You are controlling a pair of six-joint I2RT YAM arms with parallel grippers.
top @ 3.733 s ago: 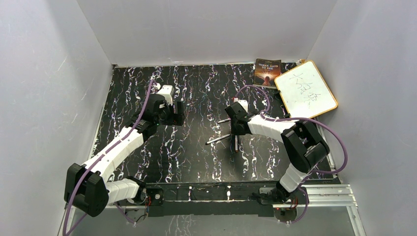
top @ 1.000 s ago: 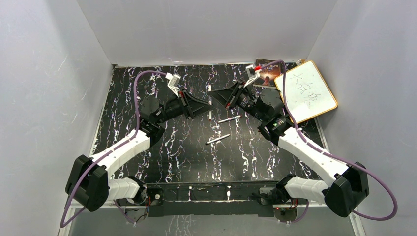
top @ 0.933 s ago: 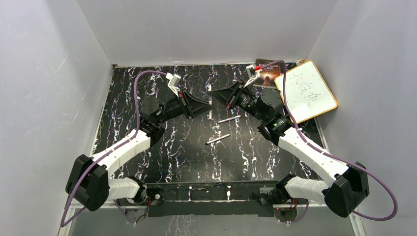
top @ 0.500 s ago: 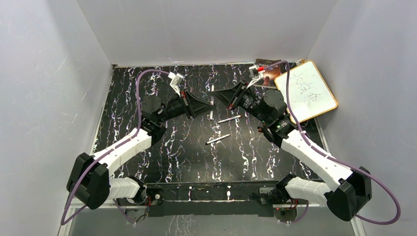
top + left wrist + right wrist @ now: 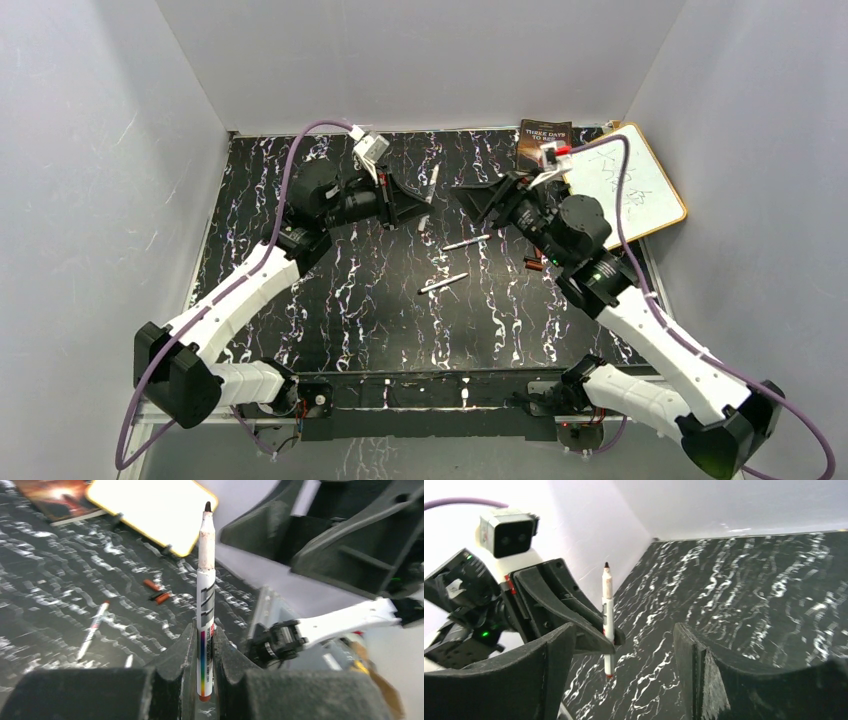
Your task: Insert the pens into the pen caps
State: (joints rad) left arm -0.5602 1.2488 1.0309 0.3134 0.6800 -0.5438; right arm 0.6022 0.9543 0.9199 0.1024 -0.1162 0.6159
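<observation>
One pen [image 5: 206,560] is pinched low on its barrel by the left claw [image 5: 205,632], whose fingers are drawn in narrow against it on both sides, with only a short stub showing below them. It hangs in the air over the far middle of the desk [image 5: 330,300], touching nothing else. The right claw [image 5: 624,630] faces it from just beside, spread wide and holding nothing, and its fingers [image 5: 541,680] stand clear of the barrel. Two more pens [image 5: 465,242] [image 5: 443,283] lie flat near the desk's middle, a little apart, under and just nearer than the claws. The pen caps [image 5: 152,585], reddish-brown and dark, lie close together toward the right edge, apart from every pen. A book [image 5: 543,146] lies at the far edge, and a whiteboard [image 5: 628,190] fills the far right corner, tilted past the right edge toward the wall. Plain walls close in the left, far and right edges, while the left half and the near strip of the desk are bare marbled surface. The held pen stands close to upright, long axis up and down, bare dark tip on top. Both loose pens run slantwise from near left to far right, and I cannot tell which way their tips point.
</observation>
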